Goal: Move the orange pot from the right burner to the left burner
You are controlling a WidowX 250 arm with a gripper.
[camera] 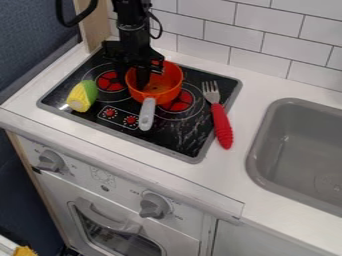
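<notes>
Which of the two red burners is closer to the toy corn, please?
The left burner, close beside the toy corn; the right burner lies farther away, partly hidden by the orange pot.

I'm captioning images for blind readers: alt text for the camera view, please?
A robot end effector hangs at the left side of an orange pot with a grey handle, partly covering a toy stove's right burner. Toy corn lies left, a red-handled fork right, before a grey sink.
</notes>
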